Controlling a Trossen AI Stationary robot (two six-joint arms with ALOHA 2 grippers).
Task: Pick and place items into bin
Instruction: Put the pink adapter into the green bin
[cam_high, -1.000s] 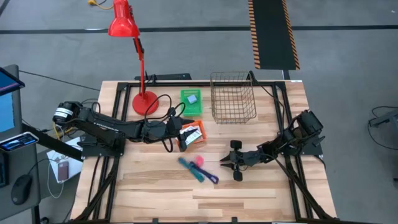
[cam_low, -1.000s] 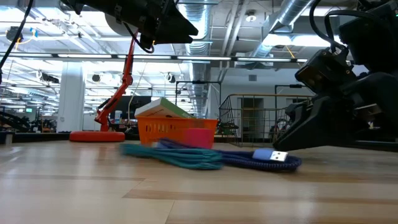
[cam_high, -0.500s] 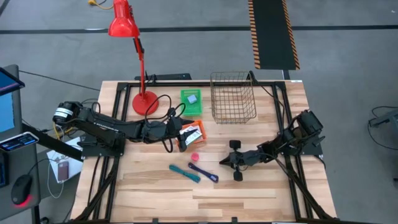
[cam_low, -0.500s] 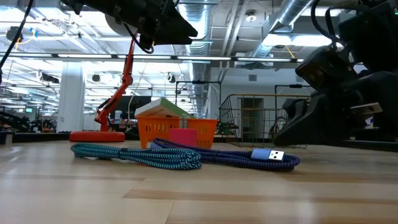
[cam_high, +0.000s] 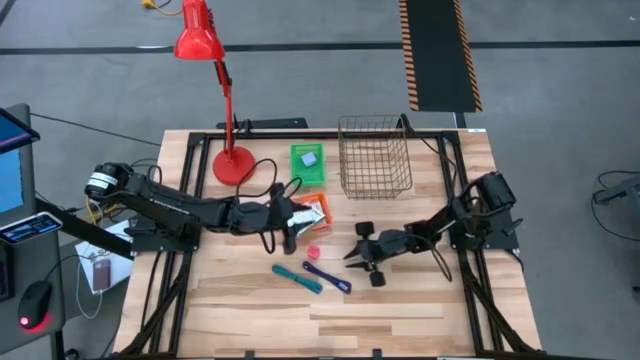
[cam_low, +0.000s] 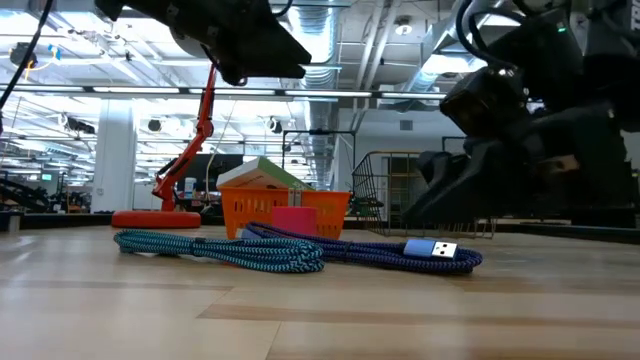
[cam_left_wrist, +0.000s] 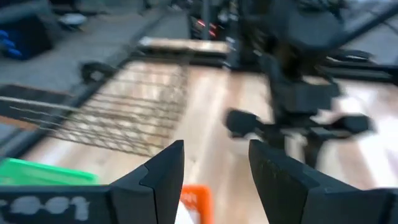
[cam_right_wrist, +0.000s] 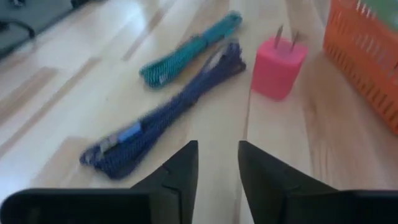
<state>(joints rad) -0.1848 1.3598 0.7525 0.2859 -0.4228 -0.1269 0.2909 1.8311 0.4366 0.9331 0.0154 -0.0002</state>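
A teal braided cable (cam_high: 297, 277) and a blue-purple cable (cam_high: 328, 277) lie coiled side by side on the table's middle. A pink plug (cam_high: 313, 252) stands just beyond them. An orange basket (cam_high: 312, 208) holds a white packet. My left gripper (cam_high: 293, 228) hangs open above that basket's near edge, its fingers (cam_left_wrist: 163, 174) empty. My right gripper (cam_high: 352, 257) is low over the table, right of the cables, and points at them. It is open, with nothing between its fingers (cam_right_wrist: 180, 171). The blue-purple cable (cam_right_wrist: 168, 112) and the pink plug (cam_right_wrist: 278, 67) lie ahead of it.
The wire bin (cam_high: 375, 155) stands at the far middle. A green box (cam_high: 308, 163) with a small light-blue block on it lies left of the bin. The red lamp's base (cam_high: 233, 165) stands at the far left. Bare wood lies along the near edge.
The teal cable has slid left and toward the near edge, and lies stretched out. The pink plug has shifted a little toward the far edge. My right gripper has swung left toward the cables. My left gripper has moved slightly toward the near edge.
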